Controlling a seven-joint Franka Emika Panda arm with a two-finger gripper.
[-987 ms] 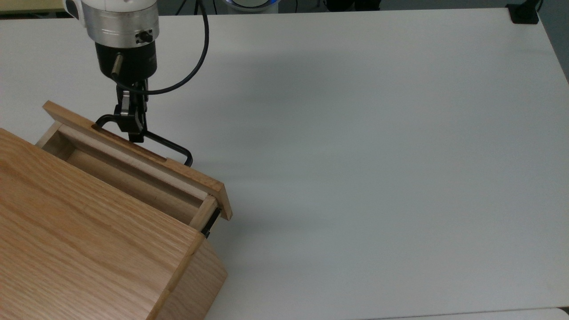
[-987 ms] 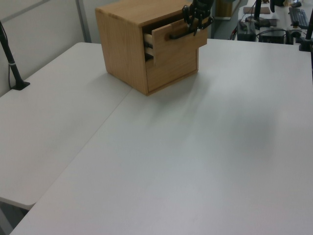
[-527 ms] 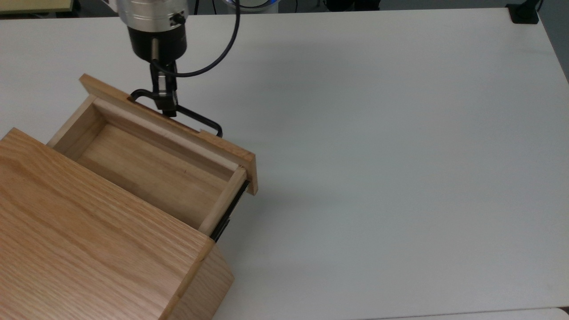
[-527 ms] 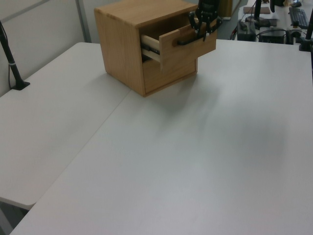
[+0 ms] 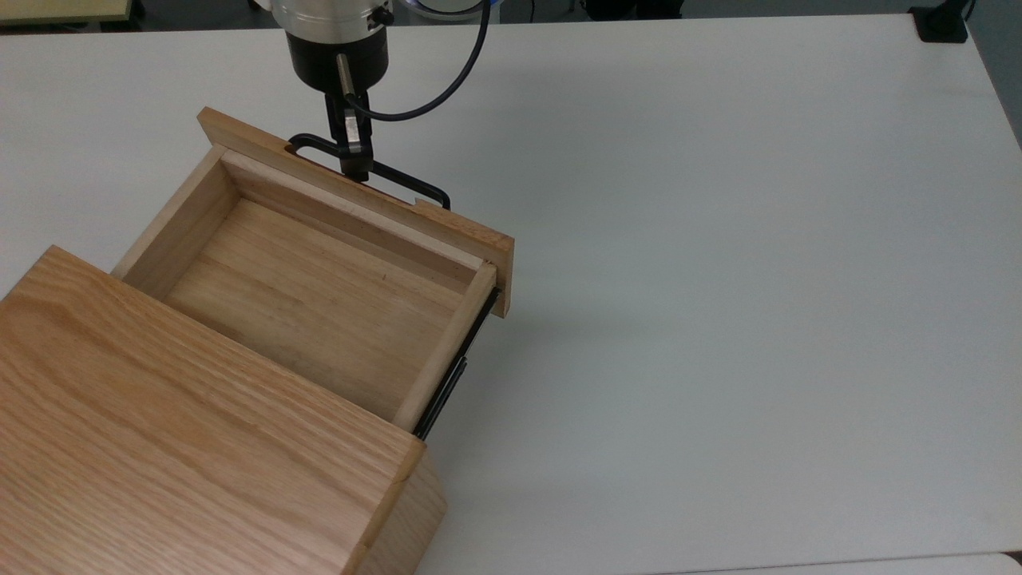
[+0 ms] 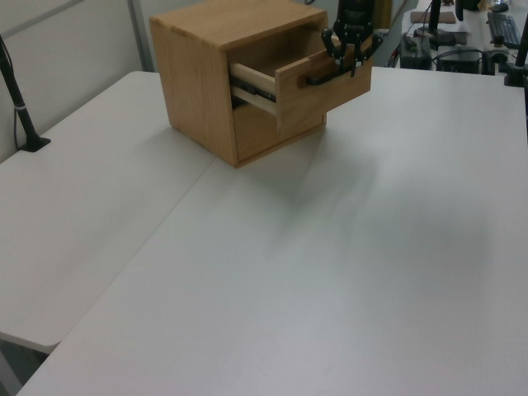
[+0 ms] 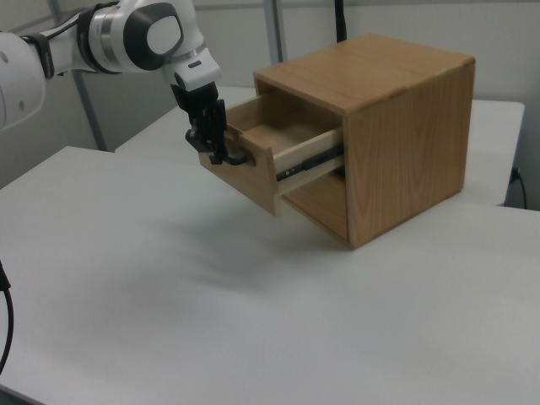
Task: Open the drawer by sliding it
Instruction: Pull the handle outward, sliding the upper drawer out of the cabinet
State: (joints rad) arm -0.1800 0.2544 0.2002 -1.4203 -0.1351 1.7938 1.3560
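Observation:
The oak drawer (image 5: 319, 287) (image 6: 322, 82) (image 7: 270, 164) stands pulled well out of the oak cabinet (image 5: 160, 447) (image 6: 206, 74) (image 7: 396, 126), its inside bare and a black side rail (image 5: 455, 367) showing. My gripper (image 5: 355, 160) (image 6: 348, 58) (image 7: 218, 145) comes down from above and is shut on the thin black bar handle (image 5: 399, 177) (image 6: 326, 78), left of its middle in the top view. The drawer's front panel (image 5: 359, 204) faces the far table edge in the top view.
The cabinet sits on a white table (image 5: 718, 279) (image 6: 289, 272) (image 7: 169, 304), with wide bare surface at the top view's right. A black post (image 6: 18, 99) stands at the left view's left edge. Black clamp (image 5: 942, 24) at the far right corner.
The gripper has moved up and right in the top view with the handle, and the drawer has slid further out of the cabinet. The cabinet shifted slightly too.

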